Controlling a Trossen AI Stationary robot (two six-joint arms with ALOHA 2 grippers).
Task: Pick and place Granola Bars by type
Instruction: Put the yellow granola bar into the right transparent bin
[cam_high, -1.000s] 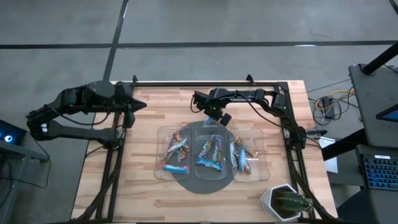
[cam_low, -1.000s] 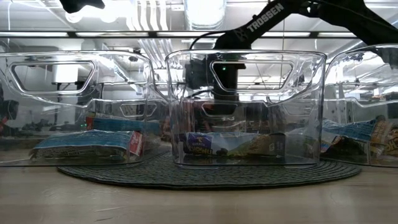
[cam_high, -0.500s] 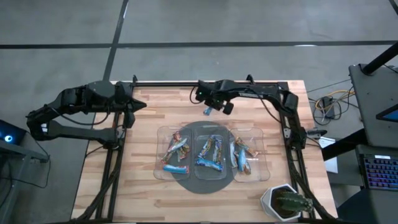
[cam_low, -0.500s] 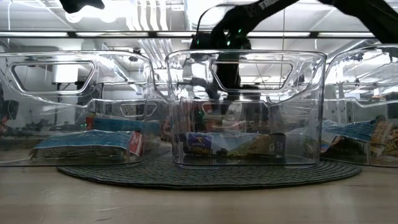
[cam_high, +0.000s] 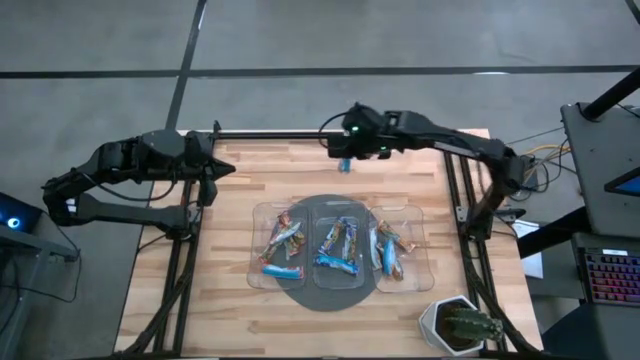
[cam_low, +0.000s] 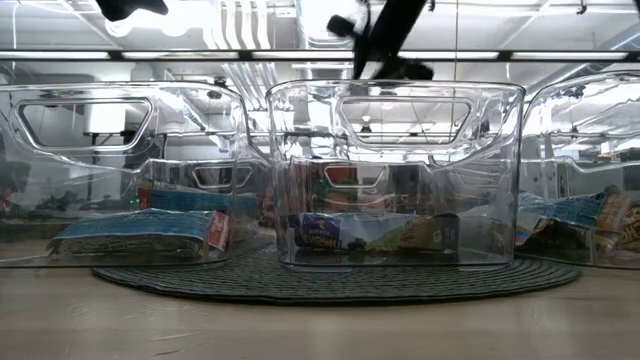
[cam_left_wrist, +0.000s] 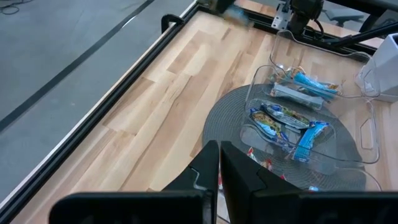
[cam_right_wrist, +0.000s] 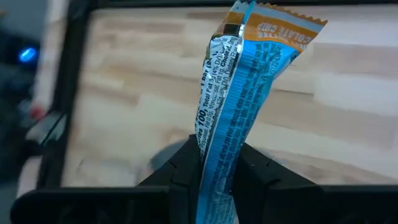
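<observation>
Three clear trays (cam_high: 337, 247) stand side by side on a dark round mat (cam_high: 335, 297), each holding several granola bars, blue, orange-brown and red (cam_high: 283, 243). My right gripper (cam_high: 343, 157) hangs high over the table's far part, beyond the middle tray, shut on a blue bar (cam_right_wrist: 249, 81) with an orange end. In the low view it shows blurred at the top (cam_low: 375, 40). My left gripper (cam_left_wrist: 219, 163) waits shut at the table's far left (cam_high: 222, 170), holding nothing. My right gripper pinches one end of the blue bar (cam_right_wrist: 214, 146) between its two fingers (cam_right_wrist: 186, 165). The fingers slant downward. The bar runs on from them lengthwise, its orange-tipped free end (cam_right_wrist: 273, 25) away from the gripper. It is lifted clear of table and trays.
A potted cactus (cam_high: 460, 325) stands at the table's near right corner. A black rail (cam_high: 280, 134) runs along the far edge. Bare wood lies left of the trays (cam_high: 200, 290) and between the trays and the far rail.
My right gripper has risen from just beyond the middle tray's far wall and moved toward the table's far edge, rolling its wrist. The blue bar has come up with it, lifted clear and well above the trays.
</observation>
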